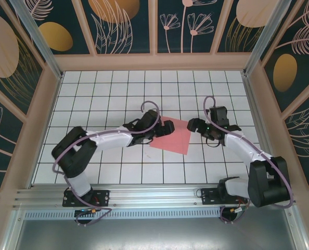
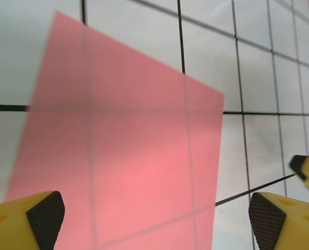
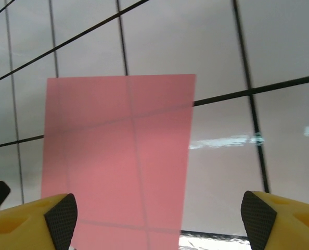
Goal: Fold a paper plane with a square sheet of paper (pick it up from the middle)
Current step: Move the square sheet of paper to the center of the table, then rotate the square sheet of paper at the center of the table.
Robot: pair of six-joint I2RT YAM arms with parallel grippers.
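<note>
Pre-grasp, no fold made yet: thin salmon-pink square sheet of paper (image 1: 171, 139) lies flat, unfolded on the white grid-tiled counter (image 1: 102, 99) between both arms. Left gripper (image 2: 154, 219) and right gripper (image 3: 157, 219) hover low at opposite edges, jaws spread, empty. Next, probably: pinch sheet mid-span without creasing.
</note>
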